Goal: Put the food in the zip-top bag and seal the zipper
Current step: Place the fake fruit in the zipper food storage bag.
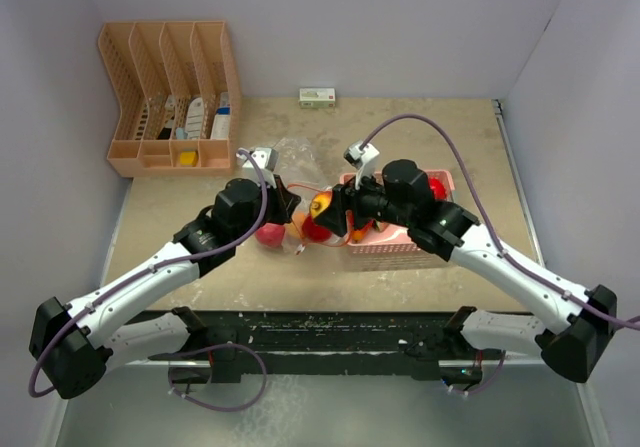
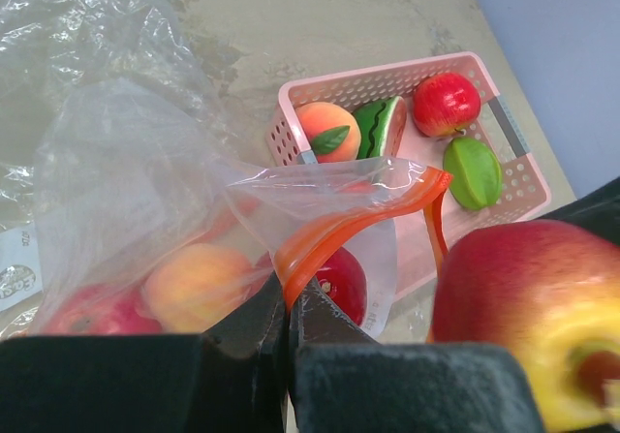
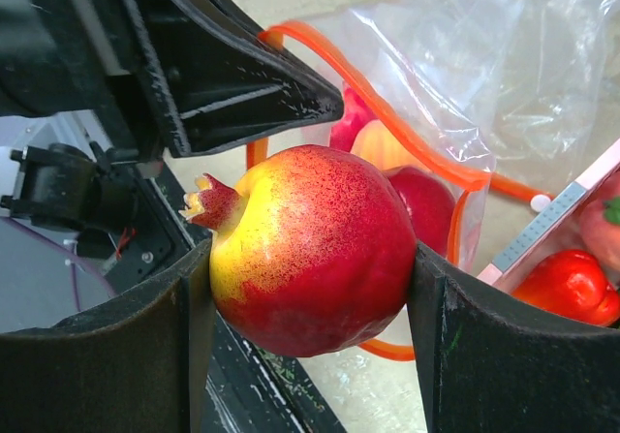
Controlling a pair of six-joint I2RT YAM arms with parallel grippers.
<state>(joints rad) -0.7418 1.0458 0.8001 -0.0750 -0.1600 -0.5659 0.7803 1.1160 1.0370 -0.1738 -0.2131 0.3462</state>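
The clear zip-top bag (image 2: 126, 152) lies on the table with its orange zipper (image 2: 339, 230) lifted open. My left gripper (image 2: 289, 302) is shut on the zipper edge; it shows in the top view (image 1: 288, 207). Inside the bag are a peach (image 2: 194, 283) and red apples (image 2: 344, 283). My right gripper (image 3: 310, 259) is shut on a red-and-yellow pomegranate (image 3: 310, 249), held just before the bag mouth (image 3: 387, 113), also seen from above (image 1: 322, 207). The pink basket (image 2: 378, 79) holds a peach (image 2: 327, 128), a watermelon slice (image 2: 383, 128), a red apple (image 2: 446, 104) and a green piece (image 2: 472, 171).
A peach-coloured desk organiser (image 1: 170, 97) with small packets stands at the back left. A small white-and-green box (image 1: 317, 97) lies at the back wall. The pink basket (image 1: 400, 252) sits under my right arm. Grey walls close in both sides.
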